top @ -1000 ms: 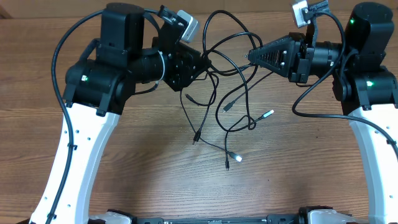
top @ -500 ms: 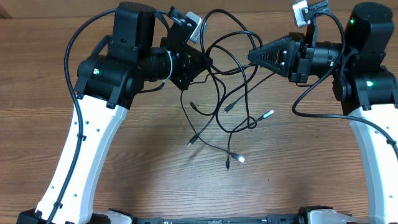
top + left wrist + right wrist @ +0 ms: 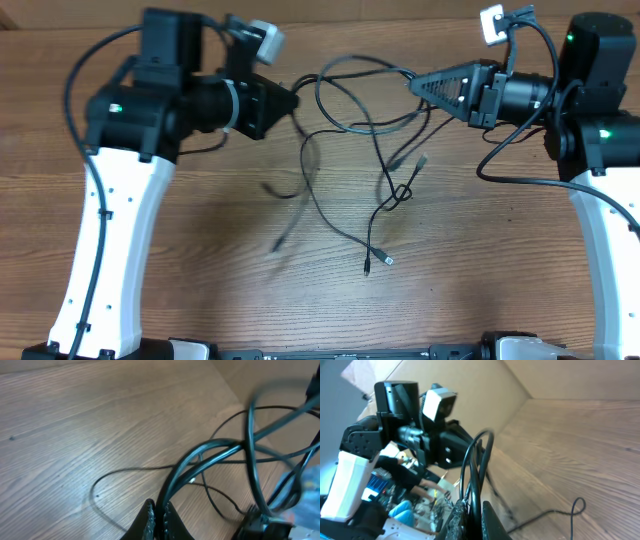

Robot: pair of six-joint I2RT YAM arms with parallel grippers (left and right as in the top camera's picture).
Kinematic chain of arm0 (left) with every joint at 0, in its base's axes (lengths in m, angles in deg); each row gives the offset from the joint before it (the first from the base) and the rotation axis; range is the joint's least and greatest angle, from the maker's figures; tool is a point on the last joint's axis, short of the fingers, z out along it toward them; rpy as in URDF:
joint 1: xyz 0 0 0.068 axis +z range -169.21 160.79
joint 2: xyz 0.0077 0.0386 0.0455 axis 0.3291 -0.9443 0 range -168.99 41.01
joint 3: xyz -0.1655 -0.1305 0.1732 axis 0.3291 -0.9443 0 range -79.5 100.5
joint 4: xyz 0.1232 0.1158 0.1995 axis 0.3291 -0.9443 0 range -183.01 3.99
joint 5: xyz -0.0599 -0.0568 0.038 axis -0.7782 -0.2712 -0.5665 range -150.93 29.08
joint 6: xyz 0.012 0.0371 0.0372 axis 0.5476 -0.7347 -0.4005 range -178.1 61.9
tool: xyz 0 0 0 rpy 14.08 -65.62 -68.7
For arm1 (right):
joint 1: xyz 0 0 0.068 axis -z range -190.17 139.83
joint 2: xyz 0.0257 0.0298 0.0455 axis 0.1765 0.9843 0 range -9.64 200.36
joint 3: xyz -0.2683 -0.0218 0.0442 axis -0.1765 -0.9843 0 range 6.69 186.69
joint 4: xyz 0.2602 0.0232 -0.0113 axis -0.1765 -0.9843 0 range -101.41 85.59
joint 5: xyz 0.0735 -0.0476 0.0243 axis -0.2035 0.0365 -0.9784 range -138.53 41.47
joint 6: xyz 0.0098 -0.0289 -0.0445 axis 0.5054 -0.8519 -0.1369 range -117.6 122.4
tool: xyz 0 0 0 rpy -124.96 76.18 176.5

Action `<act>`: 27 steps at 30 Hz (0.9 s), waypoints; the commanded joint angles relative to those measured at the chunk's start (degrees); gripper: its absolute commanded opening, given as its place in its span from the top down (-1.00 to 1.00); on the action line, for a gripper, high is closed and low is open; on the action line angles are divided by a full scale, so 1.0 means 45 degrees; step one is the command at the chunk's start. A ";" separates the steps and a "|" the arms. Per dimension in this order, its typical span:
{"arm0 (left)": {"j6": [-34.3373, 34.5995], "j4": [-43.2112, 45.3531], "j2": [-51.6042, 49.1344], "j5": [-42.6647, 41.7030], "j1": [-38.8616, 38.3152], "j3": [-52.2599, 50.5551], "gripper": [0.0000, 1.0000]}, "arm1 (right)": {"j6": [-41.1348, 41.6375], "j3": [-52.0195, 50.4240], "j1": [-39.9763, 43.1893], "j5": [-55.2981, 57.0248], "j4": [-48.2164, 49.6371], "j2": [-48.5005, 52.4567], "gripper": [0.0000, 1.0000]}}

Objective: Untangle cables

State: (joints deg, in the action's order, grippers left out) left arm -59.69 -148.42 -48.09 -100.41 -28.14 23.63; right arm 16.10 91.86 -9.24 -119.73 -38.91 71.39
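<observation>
Cables (image 3: 400,190), one tangle of thin black cords, too blurred to count, stretch between two tools: left tool (image 3: 293,100) and right tool (image 3: 408,85) each pinch strands, plug ends trailing on the worktop (image 3: 480,260).

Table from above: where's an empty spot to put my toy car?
Bare wood lies between the cables and the right arm, and between the cables and the left arm. The top middle is crowded with cable loops.
</observation>
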 commanded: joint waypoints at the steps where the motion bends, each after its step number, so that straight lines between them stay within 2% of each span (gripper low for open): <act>1: 0.0729 -0.0107 0.0233 -0.0525 0.1166 0.0189 0.92 | -0.0393 0.0160 0.0627 0.0151 0.0015 -0.0335 0.92; 18: 0.0690 -0.0078 0.0233 -0.0884 0.1506 0.0189 0.92 | -0.0447 0.0160 0.0729 0.1248 -0.0505 -0.0257 0.92; 21: 0.0670 -0.0078 0.0233 -0.1127 0.1477 0.0189 0.92 | -0.0758 0.0155 0.0724 0.1243 -0.0656 -0.0155 0.78; 23: 0.0631 -0.0083 0.0233 -0.1399 0.1477 0.0189 0.92 | -0.2181 0.0155 0.0714 0.1253 -0.1326 -0.0078 0.53; 27: 0.0631 -0.0078 0.0233 -0.1491 0.1467 0.0189 0.92 | -0.2399 0.0151 0.0714 0.1253 -0.2030 0.0117 0.09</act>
State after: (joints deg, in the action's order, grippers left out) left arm -56.98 -148.84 -48.03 -104.72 -21.10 23.63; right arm 8.55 91.86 -6.05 -114.18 -47.04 71.39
